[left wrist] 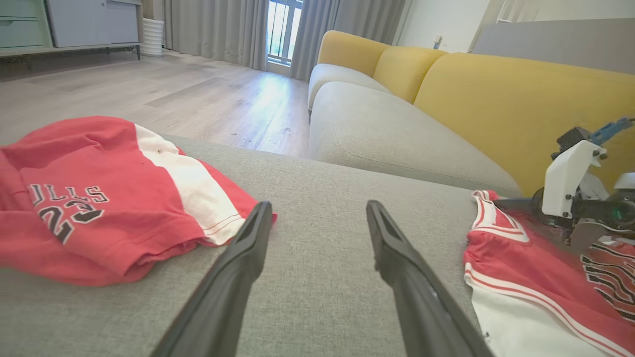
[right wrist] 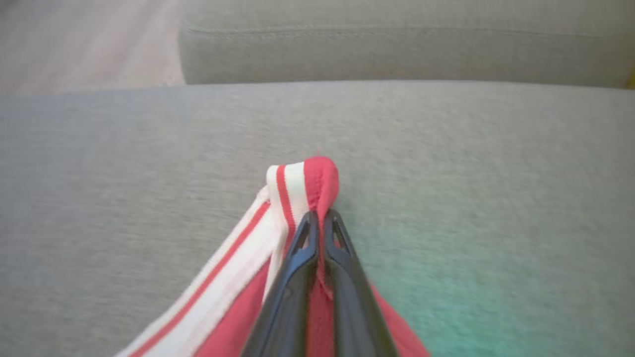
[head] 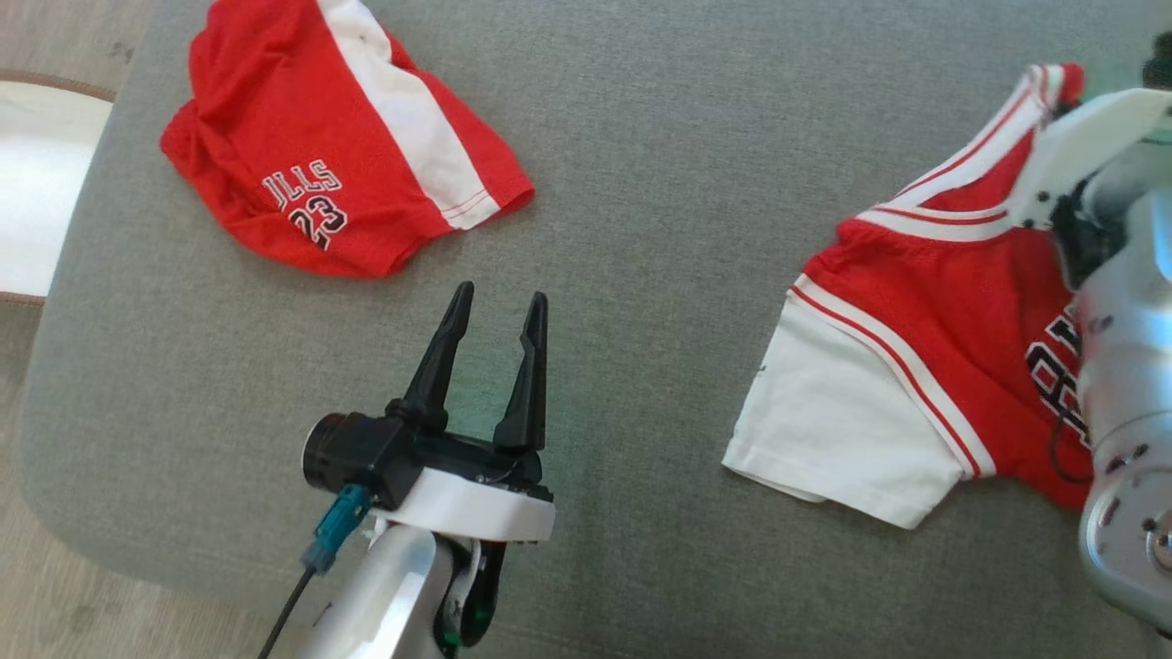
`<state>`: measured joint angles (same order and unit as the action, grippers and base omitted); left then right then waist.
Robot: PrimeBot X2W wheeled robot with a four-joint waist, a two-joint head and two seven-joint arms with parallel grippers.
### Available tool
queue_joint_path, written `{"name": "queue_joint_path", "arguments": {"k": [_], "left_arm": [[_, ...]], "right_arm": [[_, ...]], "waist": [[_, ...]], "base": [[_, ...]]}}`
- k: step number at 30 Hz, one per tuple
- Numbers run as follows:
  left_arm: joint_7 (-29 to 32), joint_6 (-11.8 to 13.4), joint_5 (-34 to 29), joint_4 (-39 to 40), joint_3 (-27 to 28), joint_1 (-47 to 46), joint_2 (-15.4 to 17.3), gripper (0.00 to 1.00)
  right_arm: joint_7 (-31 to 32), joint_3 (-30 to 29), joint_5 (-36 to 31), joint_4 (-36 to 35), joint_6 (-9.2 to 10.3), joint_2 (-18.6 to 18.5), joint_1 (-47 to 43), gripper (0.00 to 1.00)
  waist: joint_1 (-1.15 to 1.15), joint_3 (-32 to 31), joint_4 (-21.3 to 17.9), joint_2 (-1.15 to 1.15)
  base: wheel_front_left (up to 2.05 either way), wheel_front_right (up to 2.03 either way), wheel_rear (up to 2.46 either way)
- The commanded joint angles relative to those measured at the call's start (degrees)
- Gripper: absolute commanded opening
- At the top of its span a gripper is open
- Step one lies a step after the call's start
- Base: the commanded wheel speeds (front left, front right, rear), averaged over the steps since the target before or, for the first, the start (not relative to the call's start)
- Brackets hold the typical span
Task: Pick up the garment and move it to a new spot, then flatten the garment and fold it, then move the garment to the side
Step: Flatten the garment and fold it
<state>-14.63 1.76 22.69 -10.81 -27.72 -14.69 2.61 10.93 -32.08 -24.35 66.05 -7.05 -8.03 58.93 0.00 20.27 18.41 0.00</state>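
The red and white jersey [head: 916, 348] lies at the right side of the grey cushion [head: 641, 183]. Its striped shoulder strap [right wrist: 297, 186] is pinched between the closed fingers of the right gripper [right wrist: 320, 215]. The arm cuts off its black chest lettering, so it is unreadable. Well apart to the left, red shorts [head: 320, 156] read "ULLS 23". The left gripper [head: 502, 307] hovers between them, fingers spread and empty. Its wrist view adds a yellow sofa back [left wrist: 496, 99].

Red shorts [head: 320, 174] with a white stripe lie crumpled at the upper left of the grey cushion [head: 641, 183], and a jersey [head: 916, 348] in red and white lies at the right, well apart from them. The left gripper [head: 502, 297] sits at lower centre, fingers spread over bare fabric. The right arm [head: 1126, 366] covers the jersey's right side.
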Motion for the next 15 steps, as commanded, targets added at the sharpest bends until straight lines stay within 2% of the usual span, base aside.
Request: {"name": "queue_joint_path", "arguments": {"k": [1,8,15], "left_arm": [[-0.37,0.26,0.20,1.78,1.45,-1.29,0.27,1.00],[-0.37,0.56,0.99,2.21,1.07,-1.21,0.27,1.00],[-0.37,0.61,1.84,2.33,0.10,-1.16,0.27,1.00]], "right_arm": [[-2.68,2.33,0.83,-0.57,-0.44,1.14,4.29,0.00],[-13.26,9.44,3.20,3.81,-0.44,1.14,9.98,0.00],[-19.50,16.31,4.36,6.23,-0.44,1.16,15.34,0.00]], "waist": [[0.00,-0.18,0.39,0.00],[0.00,-0.09,2.61,0.00],[0.00,0.61,5.28,0.00]], "base": [[0.00,0.00,0.00],[0.00,0.00,0.00],[0.00,0.00,0.00]]}}
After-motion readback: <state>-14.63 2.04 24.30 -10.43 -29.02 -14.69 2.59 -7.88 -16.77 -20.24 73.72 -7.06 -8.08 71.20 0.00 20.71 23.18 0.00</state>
